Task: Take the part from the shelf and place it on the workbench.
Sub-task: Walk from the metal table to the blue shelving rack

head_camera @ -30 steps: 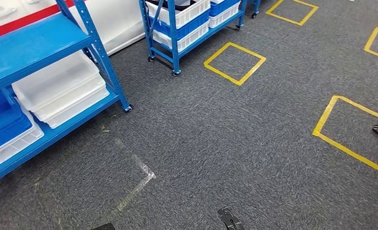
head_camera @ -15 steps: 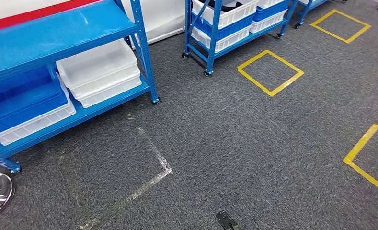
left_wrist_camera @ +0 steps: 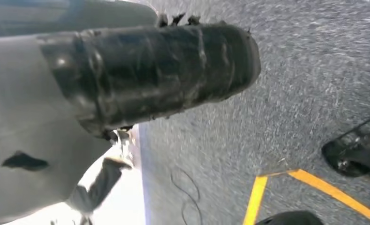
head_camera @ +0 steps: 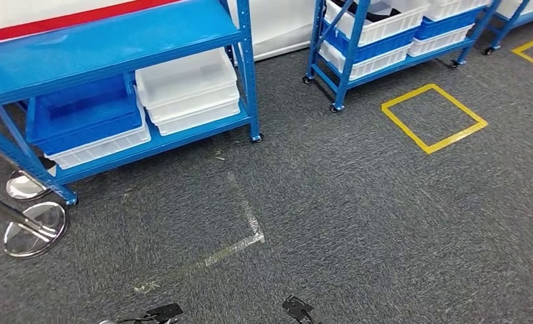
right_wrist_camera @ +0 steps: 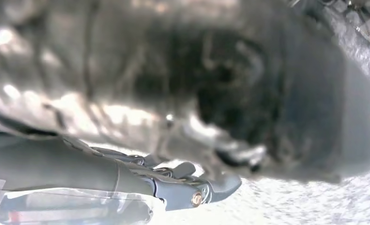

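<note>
Grey carpet (head_camera: 358,202) beneath blue shelf (head_camera: 108,40)

text: none legible | labels: none | numbers: none | signs: none readable in any view

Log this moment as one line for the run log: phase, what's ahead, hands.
phase: approaching shelf | ahead: blue shelf with white bins and blue bin on lower level | part: not identifiable | robot hands: state unclear in blurred wrist views | floor: grey carpet
</note>
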`<state>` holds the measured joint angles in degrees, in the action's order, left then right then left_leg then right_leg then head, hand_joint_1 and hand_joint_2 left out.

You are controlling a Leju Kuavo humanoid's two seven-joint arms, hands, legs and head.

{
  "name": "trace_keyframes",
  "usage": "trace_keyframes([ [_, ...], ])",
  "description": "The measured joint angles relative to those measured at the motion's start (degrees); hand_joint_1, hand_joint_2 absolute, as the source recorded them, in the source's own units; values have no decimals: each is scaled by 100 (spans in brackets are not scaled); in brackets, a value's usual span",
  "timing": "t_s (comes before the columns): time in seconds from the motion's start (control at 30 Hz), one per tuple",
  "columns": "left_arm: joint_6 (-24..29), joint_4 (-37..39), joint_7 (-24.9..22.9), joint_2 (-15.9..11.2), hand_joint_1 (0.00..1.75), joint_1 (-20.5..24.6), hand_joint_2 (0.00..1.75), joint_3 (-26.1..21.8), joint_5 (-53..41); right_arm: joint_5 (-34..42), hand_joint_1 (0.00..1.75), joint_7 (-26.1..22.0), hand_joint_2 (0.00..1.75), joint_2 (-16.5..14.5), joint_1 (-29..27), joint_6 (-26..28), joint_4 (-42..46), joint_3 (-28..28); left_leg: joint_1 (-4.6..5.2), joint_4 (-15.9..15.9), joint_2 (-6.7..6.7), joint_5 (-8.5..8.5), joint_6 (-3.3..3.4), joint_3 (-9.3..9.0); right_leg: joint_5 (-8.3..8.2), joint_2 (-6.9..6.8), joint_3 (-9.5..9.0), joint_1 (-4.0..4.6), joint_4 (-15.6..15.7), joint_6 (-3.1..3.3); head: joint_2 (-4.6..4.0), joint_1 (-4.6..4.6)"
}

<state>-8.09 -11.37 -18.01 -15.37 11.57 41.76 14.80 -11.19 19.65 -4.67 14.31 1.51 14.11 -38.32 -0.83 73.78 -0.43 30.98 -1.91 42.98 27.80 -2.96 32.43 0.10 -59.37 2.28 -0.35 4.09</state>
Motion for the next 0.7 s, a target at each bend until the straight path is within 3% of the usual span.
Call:
trace_keyframes([
  [0.07,87,0,-74,4,0,50,0,-7,130,-74,0,81,0,-102,99,-113,9,-98,13,-606,103,-320,32,-363,16,-133,-12,17,-8,3,0,2],
  [0.13,194,0,-160,8,0,136,0,-42,307,-123,0,139,0,-205,208,-212,16,-210,79,-1296,329,-532,103,-750,41,-258,-27,52,-16,-18,0,-3],
  [0.2,292,0,-250,13,0,214,0,-110,503,-164,0,200,0,-290,284,-320,15,-334,135,-1512,392,-545,167,-845,58,-379,-42,79,-14,-53,0,-8],
  [0.27,347,0,-331,18,0,234,0,-188,665,-218,0,255,0,-358,331,-434,15,-458,112,-1548,263,-574,218,-841,83,-441,-53,76,-18,-102,0,-4],
  [0.33,403,1,-417,25,0,255,0,-258,839,-294,0,274,0,-416,375,-547,19,-566,65,-1599,150,-609,275,-862,237,-203,37,54,-237,-166,0,-24],
  [0.4,478,2,-494,50,0,310,0,-339,1007,-364,0,275,0,-447,397,-634,21,-658,43,-1618,22,-627,314,-862,555,138,342,13,-887,-210,0,-48],
  [0.47,543,2,-537,90,0,356,0,-437,1104,-415,0,284,0,-454,389,-677,16,-745,40,-1613,-139,-630,327,-850,753,246,680,-18,-1530,-234,0,-51],
  [0.5,575,2,-551,107,0,365,0,-478,1126,-438,0,295,0,-455,387,-693,14,-784,36,-1605,-224,-629,325,-848,707,259,744,-28,-1607,-242,0,-51],
  [0.57,660,2,-575,128,0,372,0,-527,1122,-479,0,320,0,-462,400,-730,12,-851,17,-1568,-384,-615,301,-847,325,336,566,-59,-1118,-253,0,-50],
  [0.63,755,2,-592,140,0,405,0,-543,1056,-495,0,339,0,-479,423,-738,11,-901,1,-1505,-533,-591,241,-810,25,617,273,-107,-427,-263,0,-44],
  [0.7,792,2,-598,145,0,453,0,-546,963,-474,0,356,0,-495,428,-692,7,-931,-18,-1480,-658,-603,157,-745,-17,774,166,-111,-167,-254,0,-46],
])
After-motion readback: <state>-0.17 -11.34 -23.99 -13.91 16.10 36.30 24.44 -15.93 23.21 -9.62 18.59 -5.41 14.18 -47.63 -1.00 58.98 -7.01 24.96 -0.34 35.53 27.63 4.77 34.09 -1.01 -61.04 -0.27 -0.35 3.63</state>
